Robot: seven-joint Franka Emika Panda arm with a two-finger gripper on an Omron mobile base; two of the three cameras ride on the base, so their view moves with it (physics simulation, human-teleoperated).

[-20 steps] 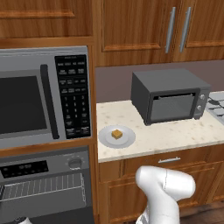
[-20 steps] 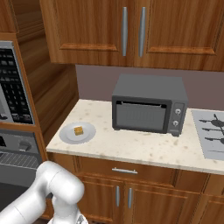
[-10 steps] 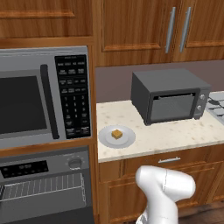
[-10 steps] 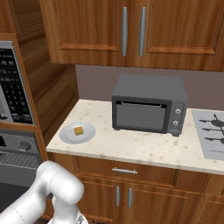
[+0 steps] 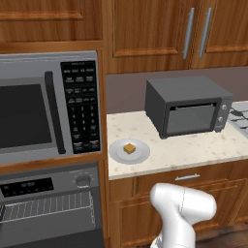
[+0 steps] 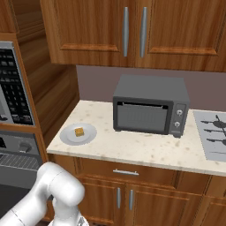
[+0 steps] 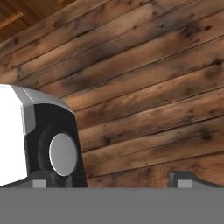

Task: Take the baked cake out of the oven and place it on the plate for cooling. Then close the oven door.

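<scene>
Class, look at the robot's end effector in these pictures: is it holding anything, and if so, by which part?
Nothing is held. In the hand view the end effector stands open over bare wooden floor, fingertips far apart. The cake lies on the plate.

Golden-brown cake (image 5: 129, 148) on a pale grey-white plate (image 5: 117, 154), cream speckled counter (image 6: 145, 150), dark grey toaster oven (image 5: 186, 105), steel-grey oven (image 5: 48, 206) with black display, warm brown wood cabinets (image 6: 132, 33) (grey handles), dark streaked, possibly floor, planks (image 7: 144, 87).
</scene>
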